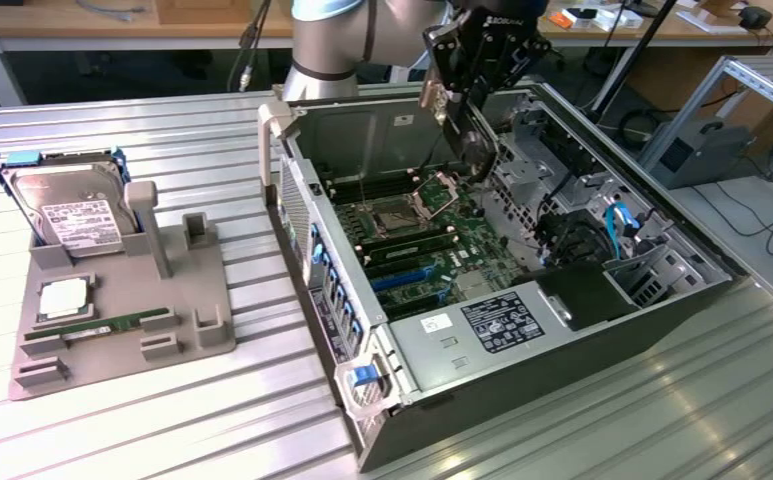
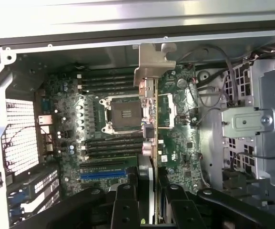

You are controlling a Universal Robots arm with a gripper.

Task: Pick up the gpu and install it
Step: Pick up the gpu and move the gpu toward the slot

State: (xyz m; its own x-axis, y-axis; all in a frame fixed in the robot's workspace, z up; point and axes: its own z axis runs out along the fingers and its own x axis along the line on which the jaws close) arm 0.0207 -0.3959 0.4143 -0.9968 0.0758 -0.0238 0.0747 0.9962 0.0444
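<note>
Picked up: jaws clenched on the card (image 2: 150, 71), held upper middle over the open computer case (image 1: 560, 390); not yet slotted in.

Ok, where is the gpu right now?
The gpu hangs clamped in the jaws over the motherboard of the open computer case, toward the back in the exterior view, edge-on just beside the CPU socket.

Exterior oblique, wrist overhead (common: motherboard (image 1: 466, 228))
</note>
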